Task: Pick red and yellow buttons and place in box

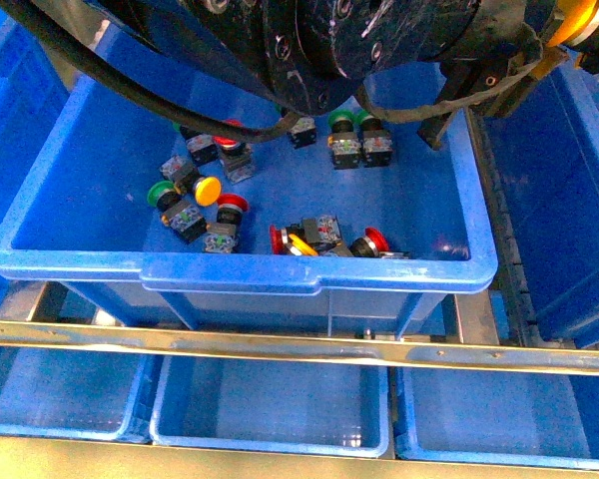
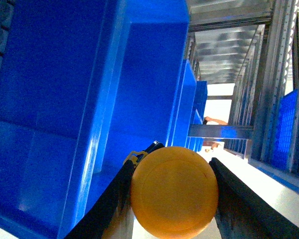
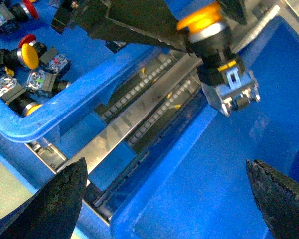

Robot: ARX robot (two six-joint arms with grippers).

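Observation:
My left gripper (image 2: 182,160) is shut on a yellow button (image 2: 174,191); its round cap fills the gap between both fingers. The right wrist view shows that same yellow button (image 3: 203,18), its black and grey body hanging over the box (image 3: 229,164). In the front view its cap (image 1: 581,17) peeks out at the top right, above the box (image 1: 569,190). More red and yellow buttons lie in the middle crate (image 1: 240,267), among them a yellow one (image 1: 208,188) and a red one (image 1: 233,205). My right gripper (image 3: 167,172) is open and empty over the box's near wall.
Green-capped buttons (image 1: 160,193) are mixed in among the others. A metal rail (image 1: 299,349) crosses in front, with lower blue bins (image 1: 270,399) beneath it. A slotted metal rail (image 3: 139,99) separates crate and box. Black arm links and cables (image 1: 309,50) cover the crate's far side.

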